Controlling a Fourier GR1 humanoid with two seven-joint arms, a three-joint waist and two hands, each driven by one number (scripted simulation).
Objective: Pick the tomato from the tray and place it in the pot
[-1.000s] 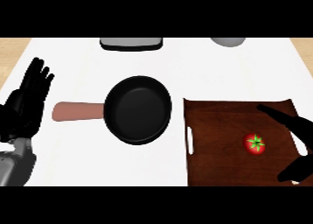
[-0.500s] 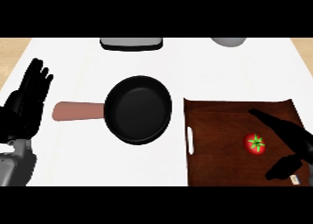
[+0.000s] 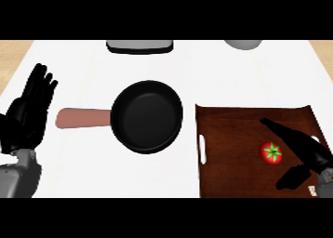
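Observation:
A red tomato (image 3: 271, 152) with a green stem lies on the dark brown tray (image 3: 231, 135) at the right. My right hand (image 3: 303, 151) is over the tray just right of the tomato, open, fingers stretched toward the far side and thumb hanging below; it does not hold the tomato. The black pan (image 3: 147, 115) with a reddish-brown handle (image 3: 81, 118) sits left of the tray. At the left edge my left hand (image 3: 28, 111) rests open with fingers up.
A dark grey flat object (image 3: 140, 46) and a grey rounded object (image 3: 242, 44) stand at the counter's far edge. The tray has a white slot handle (image 3: 203, 149) on its left side. The wooden floor (image 3: 8, 53) shows at the far left.
My right hand has slid left and nearer over the tray, closing in on the tomato's right side. The tomato, pan and left hand have not moved.

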